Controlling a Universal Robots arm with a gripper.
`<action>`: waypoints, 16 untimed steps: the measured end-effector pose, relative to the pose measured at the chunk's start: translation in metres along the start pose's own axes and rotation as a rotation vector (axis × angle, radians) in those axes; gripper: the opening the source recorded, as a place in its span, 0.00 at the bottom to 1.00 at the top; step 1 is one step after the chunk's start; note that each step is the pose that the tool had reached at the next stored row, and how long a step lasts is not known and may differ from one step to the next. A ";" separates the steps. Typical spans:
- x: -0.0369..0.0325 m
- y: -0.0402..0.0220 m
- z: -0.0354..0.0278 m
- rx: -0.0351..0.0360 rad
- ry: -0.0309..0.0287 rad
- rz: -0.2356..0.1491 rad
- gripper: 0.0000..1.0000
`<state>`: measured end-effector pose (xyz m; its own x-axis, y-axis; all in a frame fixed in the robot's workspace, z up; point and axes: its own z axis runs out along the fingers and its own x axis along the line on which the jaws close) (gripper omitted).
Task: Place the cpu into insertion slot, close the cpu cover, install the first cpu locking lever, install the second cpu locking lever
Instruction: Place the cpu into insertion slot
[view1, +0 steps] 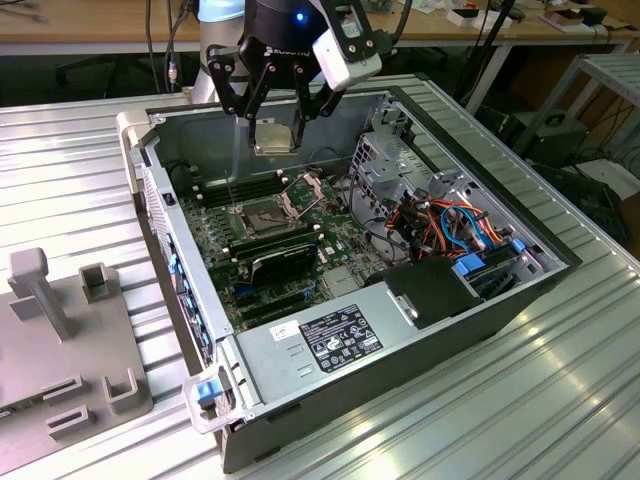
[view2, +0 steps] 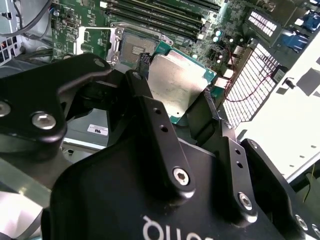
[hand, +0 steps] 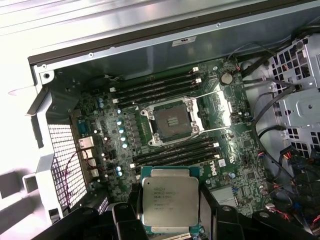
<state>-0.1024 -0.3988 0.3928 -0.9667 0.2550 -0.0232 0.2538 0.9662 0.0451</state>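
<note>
On a ribbed metal desk (view1: 560, 400), an open computer case (view1: 250, 400) sits beneath the end effector (view1: 276, 138), which grips the cpu (hand: 169, 201) clear of the uncovered insertion slot (hand: 170, 120).

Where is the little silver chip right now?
In the exterior view, the chip is pinched in the gripper, up in the air over the green board near the open socket.

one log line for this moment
hand: shut on cpu | cpu: in air, not in slot | slot: empty | cover: open
</note>
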 end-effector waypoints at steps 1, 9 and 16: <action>0.0000 0.0000 0.0000 0.0000 -0.0001 0.003 0.55; 0.0000 0.0000 0.0000 0.0009 -0.0018 0.040 0.55; 0.0000 0.0000 0.0001 0.0015 -0.0030 0.065 0.55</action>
<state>-0.1024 -0.3989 0.3928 -0.9480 0.3173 -0.0233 0.3161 0.9477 0.0451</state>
